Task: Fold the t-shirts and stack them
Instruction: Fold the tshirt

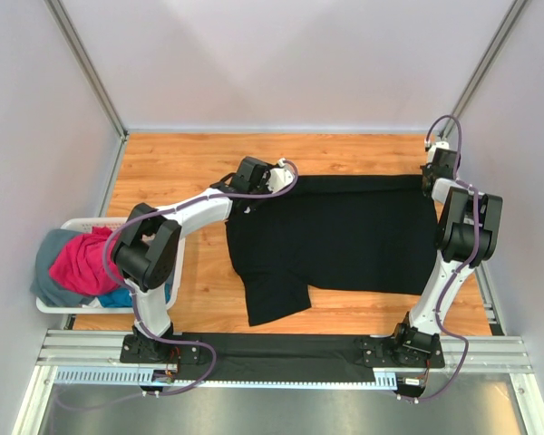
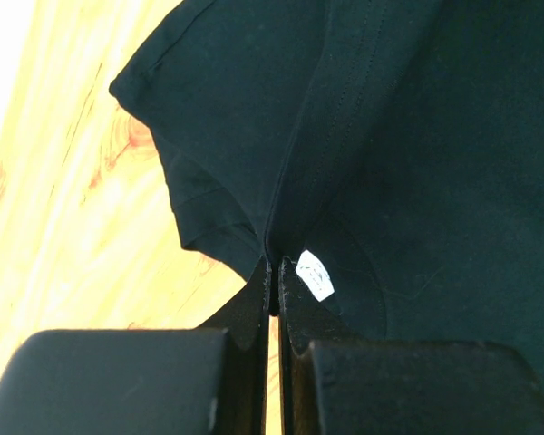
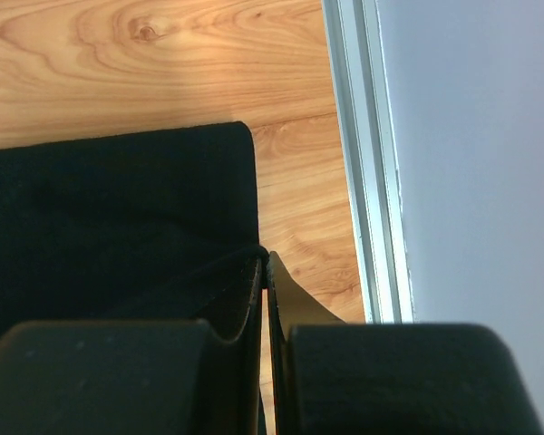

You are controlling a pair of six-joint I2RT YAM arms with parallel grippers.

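A large black t-shirt (image 1: 344,236) lies spread across the wooden table, one sleeve (image 1: 276,297) pointing toward the near edge. My left gripper (image 1: 265,181) is shut on the shirt's far-left edge; in the left wrist view the jaws (image 2: 273,272) pinch the black t-shirt (image 2: 417,163) beside its white neck label (image 2: 314,275). My right gripper (image 1: 432,179) is shut on the far-right corner, where the right wrist view shows the black t-shirt (image 3: 118,208) pinched at the gripper (image 3: 265,263). Magenta-pink (image 1: 82,263), grey (image 1: 47,256) and blue (image 1: 116,297) t-shirts sit in the basket.
A white slotted basket (image 1: 54,306) stands at the table's left edge, beside the left arm's base. A metal frame rail (image 3: 367,163) and grey wall run close along the right gripper. Bare wood (image 1: 172,172) shows to the far left.
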